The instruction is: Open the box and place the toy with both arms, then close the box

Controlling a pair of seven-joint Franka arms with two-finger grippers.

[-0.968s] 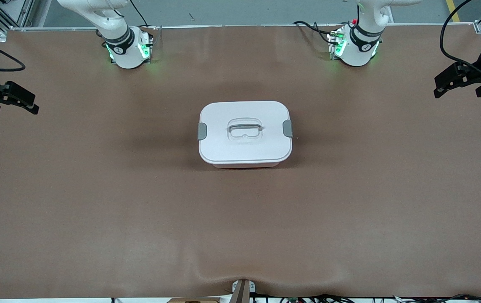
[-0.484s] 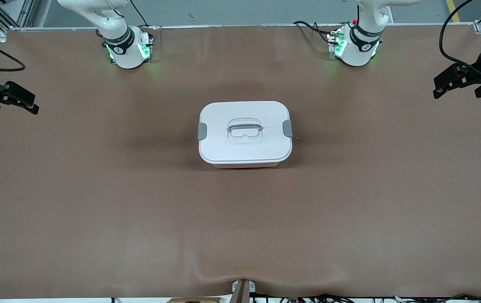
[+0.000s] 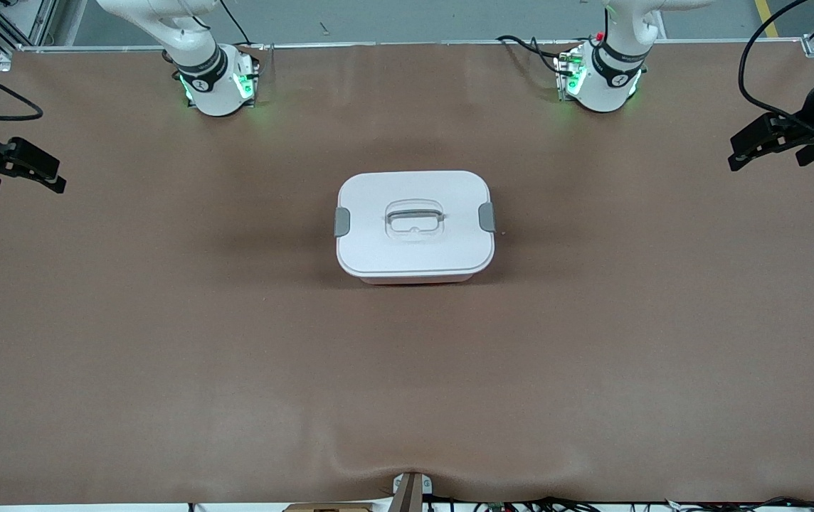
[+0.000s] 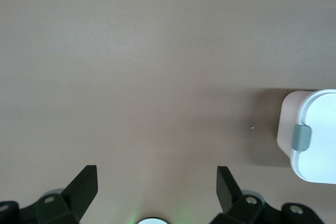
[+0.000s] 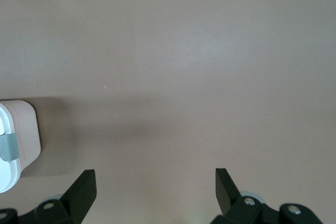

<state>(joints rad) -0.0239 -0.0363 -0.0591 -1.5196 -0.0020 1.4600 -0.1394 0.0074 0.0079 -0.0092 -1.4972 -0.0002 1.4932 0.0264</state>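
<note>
The box (image 3: 414,245) stands in the middle of the table with its flat white lid on. The lid carries a grey centre handle (image 3: 415,217) and a grey clip at each end (image 3: 342,222) (image 3: 487,216). My left gripper (image 3: 766,156) hangs open and empty over the left arm's end of the table, well apart from the box. My right gripper (image 3: 26,181) hangs open and empty over the right arm's end. The left wrist view shows its gripper (image 4: 156,174) above bare table, with a box corner (image 4: 315,140) off to one side. The right wrist view shows its gripper (image 5: 155,177) and another box corner (image 5: 21,135). The toy is out of view.
A brown mat (image 3: 592,341) covers the whole table. The two arm bases (image 3: 216,82) (image 3: 603,78) stand along the edge farthest from the front camera. A small bracket (image 3: 410,491) sits at the table's nearest edge.
The left gripper has shifted slightly toward the middle of the table. The right gripper and the box have not moved.
</note>
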